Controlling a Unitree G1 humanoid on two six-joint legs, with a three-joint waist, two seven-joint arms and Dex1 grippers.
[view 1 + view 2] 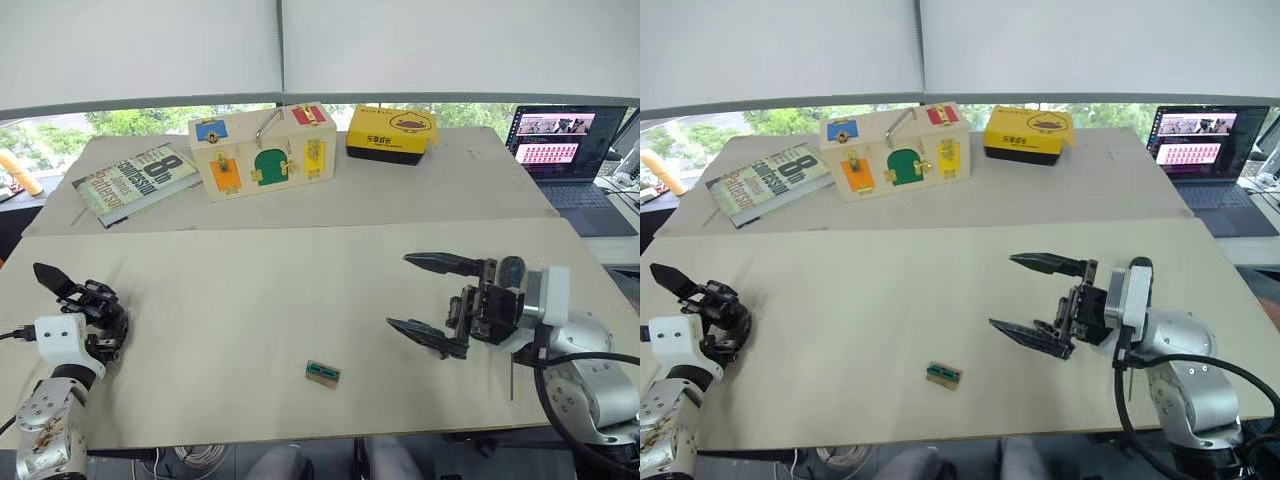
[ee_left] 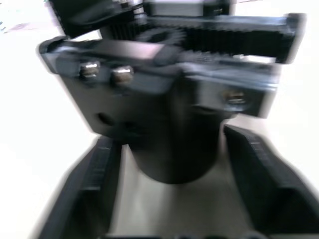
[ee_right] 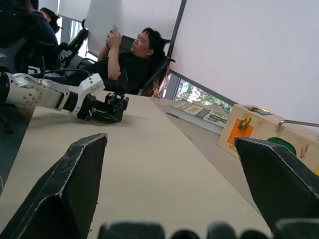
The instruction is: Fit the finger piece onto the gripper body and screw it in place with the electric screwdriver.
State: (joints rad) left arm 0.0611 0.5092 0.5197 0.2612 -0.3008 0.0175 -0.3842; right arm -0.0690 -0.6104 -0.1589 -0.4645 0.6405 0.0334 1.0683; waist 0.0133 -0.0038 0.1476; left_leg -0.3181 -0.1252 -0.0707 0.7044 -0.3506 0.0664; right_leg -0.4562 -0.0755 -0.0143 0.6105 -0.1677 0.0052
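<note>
At the table's far left, my left gripper (image 1: 102,322) is shut on the gripper body (image 1: 88,300), a chunky black block whose one pointed finger sticks up and to the left. In the left wrist view its round base (image 2: 174,149) sits between my two fingers (image 2: 92,189), below a toothed rack and screws. My right gripper (image 1: 397,290) hovers over the table's right half, open wide with nothing between its fingers. The right wrist view looks across the table to the held gripper body (image 3: 112,107). The finger piece is out of view, and the electric screwdriver lies on the table, partly hidden under my right gripper.
A small green-brown tray (image 1: 322,373) lies near the front edge, between the arms. On the back table are a book (image 1: 135,180), a wooden latch box (image 1: 265,150) and a yellow box (image 1: 392,130). A laptop (image 1: 560,145) stands at right. A person (image 3: 124,59) sits beyond the left side.
</note>
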